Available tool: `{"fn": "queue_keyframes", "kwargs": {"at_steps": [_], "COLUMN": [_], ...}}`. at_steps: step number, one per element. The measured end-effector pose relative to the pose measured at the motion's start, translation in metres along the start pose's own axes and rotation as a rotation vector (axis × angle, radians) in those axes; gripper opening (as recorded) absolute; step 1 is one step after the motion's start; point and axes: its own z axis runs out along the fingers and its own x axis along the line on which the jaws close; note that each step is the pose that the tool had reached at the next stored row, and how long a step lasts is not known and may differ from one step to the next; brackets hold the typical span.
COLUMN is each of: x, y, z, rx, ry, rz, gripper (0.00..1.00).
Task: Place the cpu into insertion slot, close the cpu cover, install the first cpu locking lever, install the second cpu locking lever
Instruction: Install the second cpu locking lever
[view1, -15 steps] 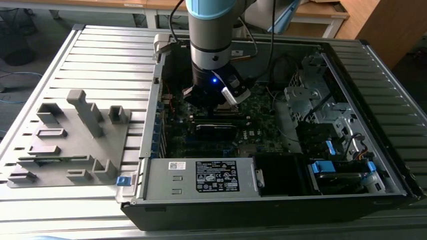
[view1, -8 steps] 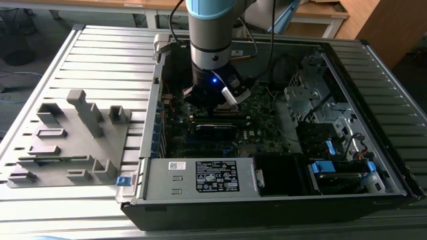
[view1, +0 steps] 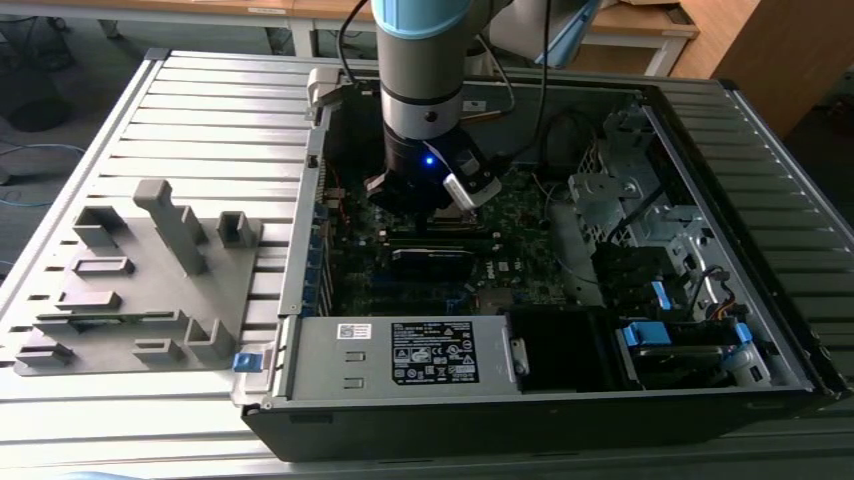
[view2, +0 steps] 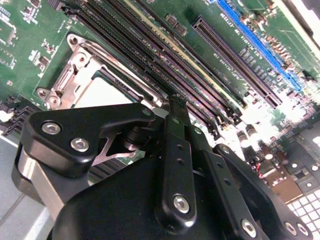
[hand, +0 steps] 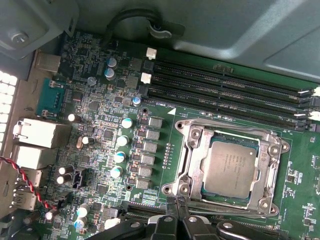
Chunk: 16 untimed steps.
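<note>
Hovering: we see the arm (view1: 424, 60) reaching down into the open computer case (view1: 534, 400), with the pincer (hand: 176, 202) low over the motherboard (hand: 105, 145) at the edge of the cpu socket.
Pincer state: in both wrist views we see its black fingers (view2: 175, 125) drawn together to a narrow tip, clenched with nothing between them; the tip sits at the rim of the socket frame, and we cannot tell whether it touches the metal.
Cpu: in the first wrist view we see the cpu (hand: 232, 167), a dull silver-grey square, lying flat inside the socket.
Cpu cover: the cpu cover (hand: 192, 150), a silvery frame plate, lies down around the cpu with the chip's top showing through its square opening.
Neighbours: we see the long black memory slots (hand: 225, 90) running just beside the socket, and a row of small capacitors (hand: 122, 142) on its other side.
Outside the case: in the exterior view we see a grey fixture (view1: 134, 280) on the slatted desk (view1: 214, 110), on the exterior view's left, well apart from the arm.
</note>
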Motion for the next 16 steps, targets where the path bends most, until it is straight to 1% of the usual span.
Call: {"fn": "queue_keyframes", "kwargs": {"at_steps": [16], "x": [0.0001], "y": [0.0], "z": [0.0], "rx": [-0.0008], "ry": [0.0005], "rz": [-0.011], "gripper": [0.11]}}
